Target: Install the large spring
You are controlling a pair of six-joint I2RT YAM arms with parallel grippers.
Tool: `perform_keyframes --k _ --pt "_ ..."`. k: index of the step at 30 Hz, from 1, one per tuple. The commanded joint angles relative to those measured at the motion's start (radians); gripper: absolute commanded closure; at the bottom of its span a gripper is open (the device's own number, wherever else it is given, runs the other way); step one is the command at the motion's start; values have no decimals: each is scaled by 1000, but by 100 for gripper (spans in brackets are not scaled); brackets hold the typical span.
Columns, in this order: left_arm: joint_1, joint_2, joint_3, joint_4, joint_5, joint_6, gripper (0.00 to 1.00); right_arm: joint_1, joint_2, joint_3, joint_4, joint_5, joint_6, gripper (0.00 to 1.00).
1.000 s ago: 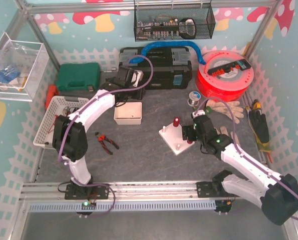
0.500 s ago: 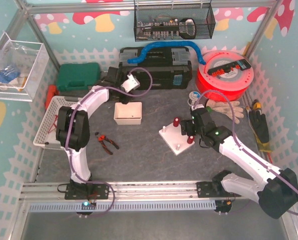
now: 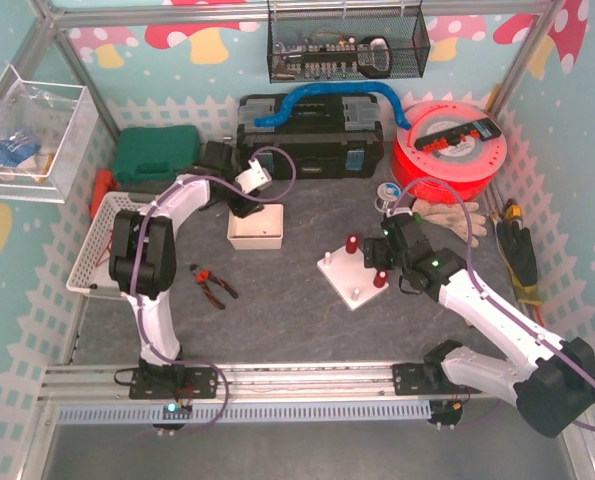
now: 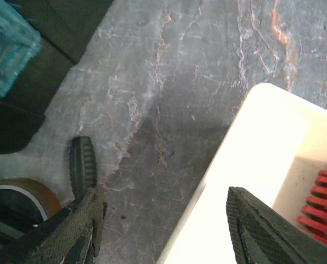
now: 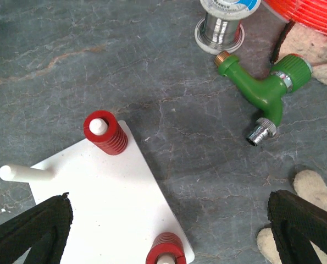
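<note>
A white peg plate (image 3: pixel 345 272) lies at the table's middle. Red springs sit on two of its pegs (image 5: pixel 105 132) (image 5: pixel 166 250), and a bare white peg (image 5: pixel 26 173) stands at its left. My right gripper (image 5: pixel 170 199) is open and empty over the plate's right edge, also seen in the top view (image 3: pixel 378 260). My left gripper (image 4: pixel 164 193) is open and empty, straddling the far left rim of the white box (image 4: pixel 262 148). A red spring (image 4: pixel 317 212) lies inside that box. In the top view the left gripper (image 3: pixel 247 198) hangs at the box's (image 3: pixel 255 243) far edge.
A green tap (image 5: pixel 259 91), a solder spool (image 5: pixel 223 27) and work gloves (image 5: pixel 311 190) lie right of the plate. Black toolbox (image 3: pixel 312 140), green case (image 3: pixel 155 152), red cable reel (image 3: pixel 447 148) stand at the back. Pliers (image 3: pixel 212 285) and a white basket (image 3: pixel 102 240) are at left.
My left gripper has moved from over the black toolbox down towards the white box. My right gripper has risen a little, showing more of the red spring on the plate's near right peg.
</note>
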Motion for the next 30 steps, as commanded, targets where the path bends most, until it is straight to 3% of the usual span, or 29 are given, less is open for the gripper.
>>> perform_keyframes --k 1,12,19,24,30 --pt "1 31 -8 -15 33 70 38 4 11 37 -38 29 -7 4" --pt "-4 46 -37 -7 5 85 54 3 12 61 -63 59 -27 4" --pt "-1 8 -73 -8 -17 73 79 3 30 60 -61 72 -28 4" --pt "-1 -32 -107 3 -63 67 90 2 36 67 -60 80 -26 4" --pt "2 -96 -178 79 -113 -69 96 3 47 69 -60 71 -35 4"
